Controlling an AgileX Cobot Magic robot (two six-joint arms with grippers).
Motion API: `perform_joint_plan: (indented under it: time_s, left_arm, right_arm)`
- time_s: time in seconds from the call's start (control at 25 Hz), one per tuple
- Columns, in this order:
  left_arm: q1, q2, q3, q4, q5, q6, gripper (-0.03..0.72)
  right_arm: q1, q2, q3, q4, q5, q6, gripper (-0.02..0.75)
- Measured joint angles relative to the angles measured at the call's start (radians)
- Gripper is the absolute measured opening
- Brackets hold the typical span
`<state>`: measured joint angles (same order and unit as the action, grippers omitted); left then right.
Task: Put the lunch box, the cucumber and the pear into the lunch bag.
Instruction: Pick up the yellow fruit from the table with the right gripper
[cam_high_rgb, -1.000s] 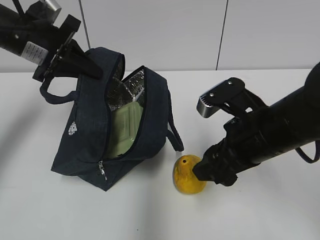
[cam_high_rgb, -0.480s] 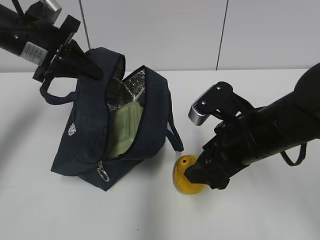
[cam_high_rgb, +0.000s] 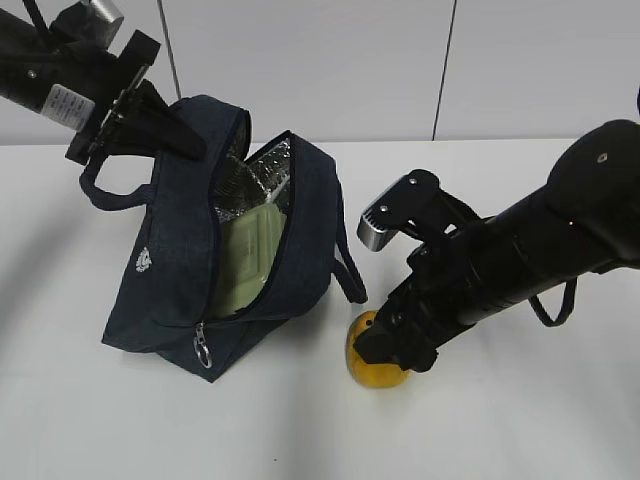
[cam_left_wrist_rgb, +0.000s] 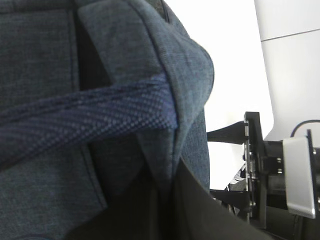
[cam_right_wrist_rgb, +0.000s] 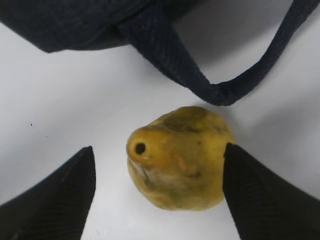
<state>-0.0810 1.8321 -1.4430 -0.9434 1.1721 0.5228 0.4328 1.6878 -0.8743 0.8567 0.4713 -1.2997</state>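
The navy lunch bag (cam_high_rgb: 170, 260) lies open on the white table, its foil lining showing. The lunch box (cam_high_rgb: 250, 255) with its sage-green lid sits inside. My left gripper (cam_high_rgb: 180, 138) is shut on the bag's upper rim and holds it up; the left wrist view shows dark fabric (cam_left_wrist_rgb: 45, 60) and a handle strap (cam_left_wrist_rgb: 90, 120) close up. The yellow pear (cam_high_rgb: 366, 368) lies on the table right of the bag. My right gripper (cam_right_wrist_rgb: 158, 150) is open and straddles the pear (cam_right_wrist_rgb: 177, 160), one finger (cam_right_wrist_rgb: 55, 200) on each side. The cucumber is out of view.
One loop handle of the bag (cam_right_wrist_rgb: 220, 92) lies on the table just beyond the pear, also in the exterior view (cam_high_rgb: 350, 275). The zipper's ring pull (cam_high_rgb: 204, 350) hangs at the bag's near corner. A white wall stands behind the table.
My right gripper has moved left and down until its fingers sit around the pear, hiding most of it in the exterior view. The left gripper and the bag have not moved.
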Motion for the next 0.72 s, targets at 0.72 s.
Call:
perform_joint_plan:
  time_s: [0.72]
  left_arm:
    - [-0.001, 0.0, 0.0, 0.0, 0.002, 0.015, 0.002]
  right_arm:
    - [0.0, 0.033, -0.006, 0.013, -0.011, -0.002, 0.29]
